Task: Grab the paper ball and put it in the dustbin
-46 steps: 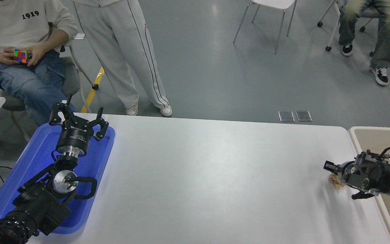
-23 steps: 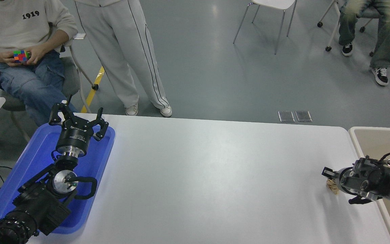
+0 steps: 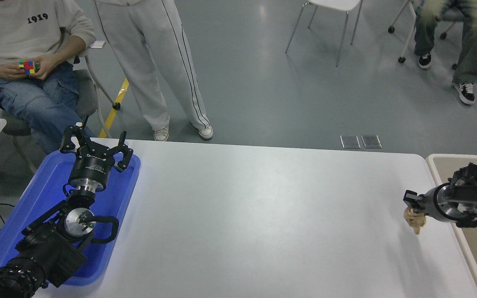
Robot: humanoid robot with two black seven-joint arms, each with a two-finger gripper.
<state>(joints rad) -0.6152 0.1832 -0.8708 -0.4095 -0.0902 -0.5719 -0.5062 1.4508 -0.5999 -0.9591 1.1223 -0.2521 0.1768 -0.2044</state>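
Note:
The tan paper ball [image 3: 415,220] hangs from my right gripper [image 3: 413,207], which is shut on it just above the table's right end. The right arm comes in from the right edge across the rim of the beige dustbin [image 3: 437,170], which stands beside the table's right edge. The ball is still left of the bin, over the table surface. My left gripper [image 3: 96,145] is parked open above the blue tray at the lower left.
A shallow blue tray [image 3: 35,198] lies at the table's left end under the left arm. People sit and stand beyond the far edge; one seated at the top left holds a colourful cube [image 3: 28,67]. A white chair [image 3: 329,16] stands further back.
The right gripper has risen and swung back toward the bin, lifting the paper ball off the table. The left arm has not moved.

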